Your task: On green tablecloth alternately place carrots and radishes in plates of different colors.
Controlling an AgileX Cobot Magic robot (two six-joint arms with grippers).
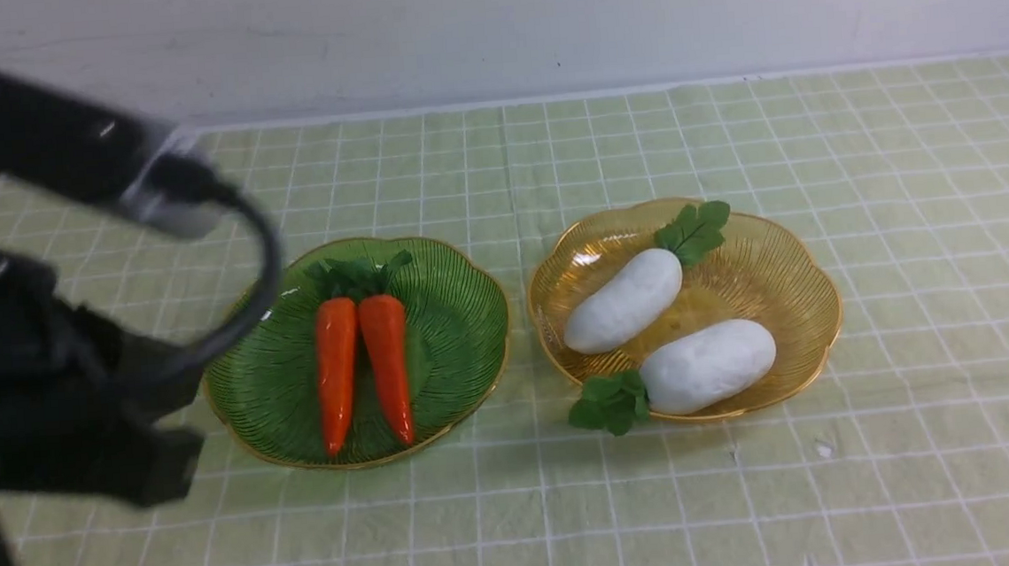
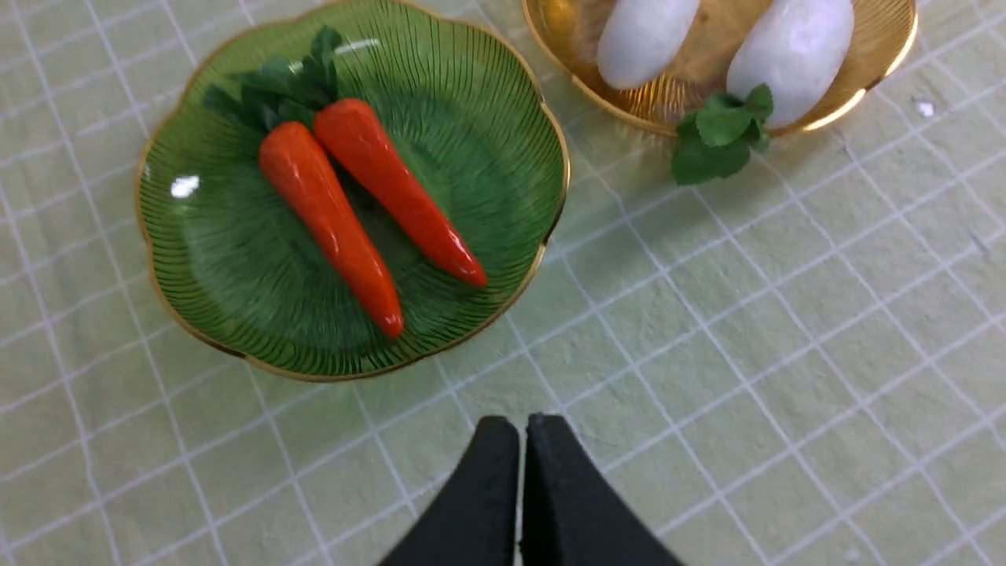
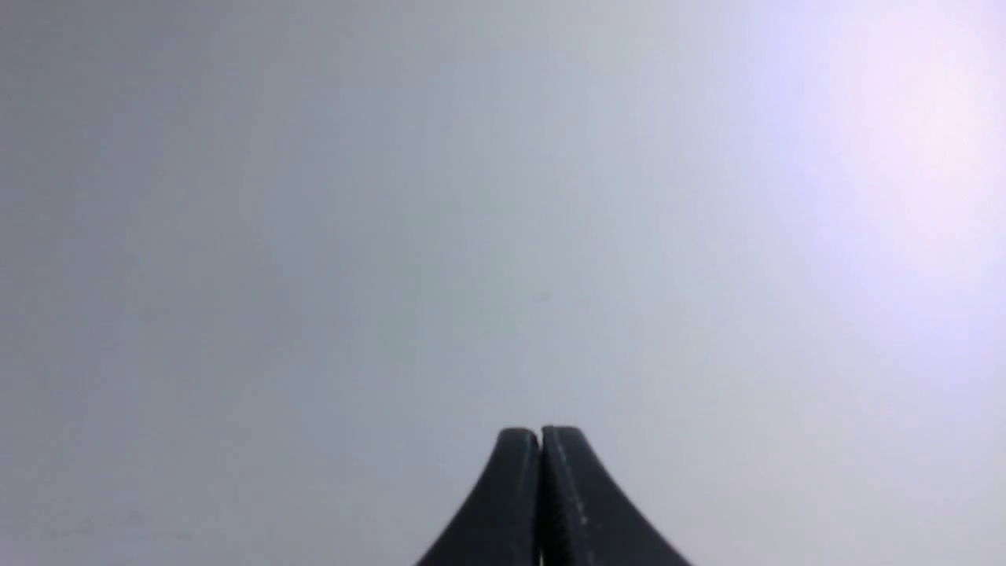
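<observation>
Two orange carrots [image 1: 337, 370] [image 1: 387, 362] lie side by side in the green plate [image 1: 463, 321], leaves pointing away from me; the left wrist view shows the same carrots [image 2: 330, 220] [image 2: 397, 189] and green plate [image 2: 503, 157]. Two white radishes [image 1: 623, 301] [image 1: 710, 364] lie in the amber plate [image 1: 788, 272], one leaf tuft hanging over its near rim. Both plates rest on the green tablecloth [image 1: 923, 431]. My left gripper [image 2: 523, 424] is shut and empty, above bare cloth near the green plate. My right gripper [image 3: 541, 432] is shut and empty, facing a blank grey surface.
My left arm [image 1: 47, 350] fills the left of the front view, blurred, overlapping the green plate's left rim. A white wall [image 1: 540, 23] borders the cloth's far edge. The right arm does not show in the front view.
</observation>
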